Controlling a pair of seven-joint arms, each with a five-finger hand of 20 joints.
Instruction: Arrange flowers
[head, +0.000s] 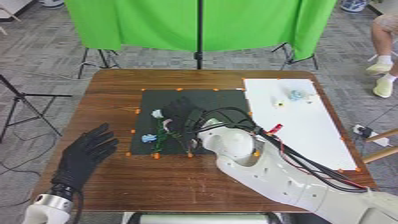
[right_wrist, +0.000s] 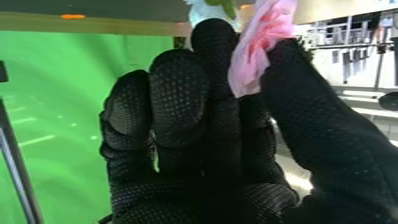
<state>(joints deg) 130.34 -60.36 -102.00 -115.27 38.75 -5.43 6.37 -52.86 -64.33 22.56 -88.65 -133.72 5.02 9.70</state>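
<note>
The right hand (right_wrist: 209, 105) has its thumb and fingers closed on the pink flower (right_wrist: 262, 47), its petals pinched between the tips. It is over the dark mat (head: 209, 96), with the white flower (head: 157, 114) beside it and the blue flower (head: 148, 138) nearer the robot, green stems (head: 160, 145) running close by.

The step looks to be laying the pink one in with these two. Keep the pinch light, since petals this thin would crease; turn the stem to line up with the others before letting go, then lift straight away so no finger drags a neighbour.

Farther right, two more flowers, a pale blue (head: 298, 94) and a whitish one (head: 280, 104), lie on the white sheet (head: 311, 130). The left hand (head: 87, 150) hovers at the table's left, fingers straight.
</note>
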